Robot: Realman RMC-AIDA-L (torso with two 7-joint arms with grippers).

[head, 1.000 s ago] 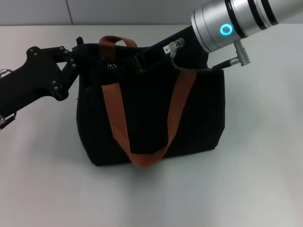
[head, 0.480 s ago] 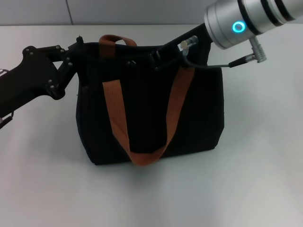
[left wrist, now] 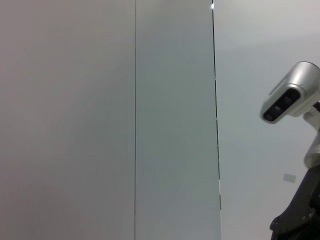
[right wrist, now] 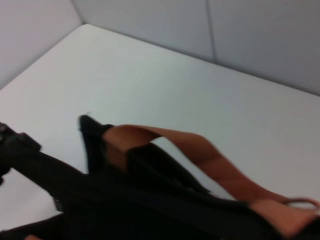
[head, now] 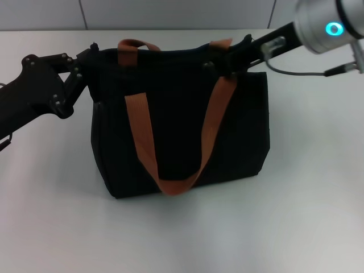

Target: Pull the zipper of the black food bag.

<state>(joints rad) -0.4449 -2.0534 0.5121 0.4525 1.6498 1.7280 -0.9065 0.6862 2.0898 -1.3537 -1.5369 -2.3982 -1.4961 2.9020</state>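
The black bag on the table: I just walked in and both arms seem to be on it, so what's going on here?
The robot is working along the top of the black food bag, which stands upright on the white table. The left gripper is at the bag's top left corner, seemingly bracing it. The right gripper is at the top edge near the right end, by the orange strap. The zipper pull itself cannot be made out.

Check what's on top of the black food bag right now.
Along the top edge of the black food bag: the right gripper near its right end, the left gripper at the left corner, and both orange strap handles. The zipper pull isn't visible; fingers blend into black fabric.
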